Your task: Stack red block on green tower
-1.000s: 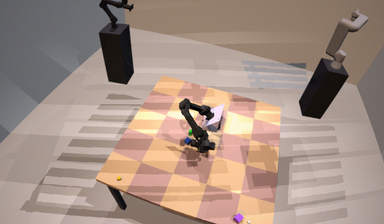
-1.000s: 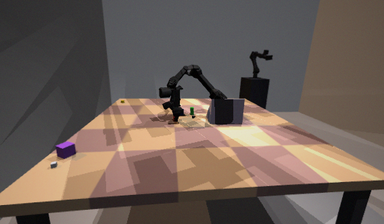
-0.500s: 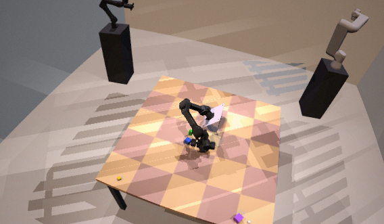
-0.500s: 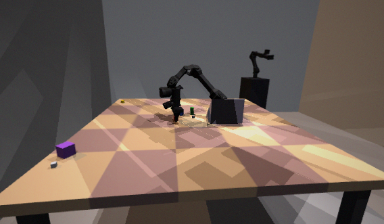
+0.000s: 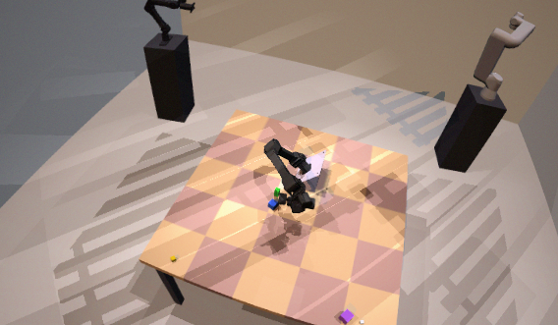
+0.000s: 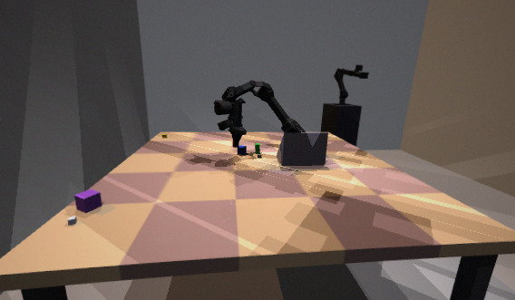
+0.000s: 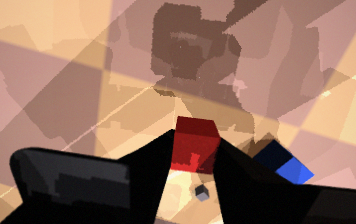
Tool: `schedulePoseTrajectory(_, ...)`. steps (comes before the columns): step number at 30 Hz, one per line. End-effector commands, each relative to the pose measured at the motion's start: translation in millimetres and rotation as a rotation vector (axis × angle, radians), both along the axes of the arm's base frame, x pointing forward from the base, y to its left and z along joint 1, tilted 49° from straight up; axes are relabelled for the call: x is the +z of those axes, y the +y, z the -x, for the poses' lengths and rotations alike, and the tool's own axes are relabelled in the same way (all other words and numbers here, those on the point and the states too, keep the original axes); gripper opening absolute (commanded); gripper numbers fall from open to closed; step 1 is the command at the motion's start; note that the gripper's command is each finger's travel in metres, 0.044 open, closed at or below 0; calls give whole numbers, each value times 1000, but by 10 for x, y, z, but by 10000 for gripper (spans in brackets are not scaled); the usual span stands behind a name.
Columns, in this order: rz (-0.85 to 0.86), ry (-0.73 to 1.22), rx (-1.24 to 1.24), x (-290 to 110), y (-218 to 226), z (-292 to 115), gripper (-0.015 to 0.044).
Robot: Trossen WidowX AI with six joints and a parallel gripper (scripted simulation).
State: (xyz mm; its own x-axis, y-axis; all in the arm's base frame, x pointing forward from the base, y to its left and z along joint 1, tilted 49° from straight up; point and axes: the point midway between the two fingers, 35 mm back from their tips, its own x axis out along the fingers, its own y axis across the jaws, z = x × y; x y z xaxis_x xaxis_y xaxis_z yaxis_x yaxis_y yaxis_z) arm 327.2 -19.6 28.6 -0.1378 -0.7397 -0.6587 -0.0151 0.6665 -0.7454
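Observation:
The red block [image 7: 195,150] is between the fingertips in the wrist view; I cannot make it out in the top and exterior views. My gripper [image 6: 236,145] [image 7: 193,137] points down, shut on the red block, and holds it above the table. The green tower [image 5: 277,191] [image 6: 257,149] is small and stands upright on the table. In the exterior view it is to the right of my fingertips, apart from them. It does not show in the wrist view.
A blue block [image 5: 273,204] [image 6: 242,150] [image 7: 295,171] lies close to the gripper and the tower. A tiny grey cube [image 7: 202,192] [image 6: 259,156] lies near the tower. A slanted panel [image 5: 314,166] [image 6: 304,150] stands by the arm's base. Purple [image 5: 347,315] [image 6: 88,200] and yellow [image 5: 173,258] blocks lie far off.

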Motion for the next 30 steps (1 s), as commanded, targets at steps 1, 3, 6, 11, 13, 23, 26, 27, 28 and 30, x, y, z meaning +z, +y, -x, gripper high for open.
schedulePoseTrajectory(1,-5,-7,-4,121,130,-33,0)
schedulePoseTrajectory(3,-5,-7,-4,185,203,-47,0)
schedulePoseTrajectory(6,-5,-7,-4,255,280,-59,0)
schedulePoseTrajectory(11,-5,-7,-2,264,281,-59,0)
schedulePoseTrajectory(13,-5,-7,-4,275,293,-61,0)
schedulePoseTrajectory(23,-8,-2,6,574,164,173,0)
schedulePoseTrajectory(26,-9,0,9,669,117,263,0)
schedulePoseTrajectory(27,-10,1,10,699,102,294,0)
schedulePoseTrajectory(28,-10,1,11,729,86,326,0)
schedulePoseTrajectory(30,-11,3,14,787,55,390,0)
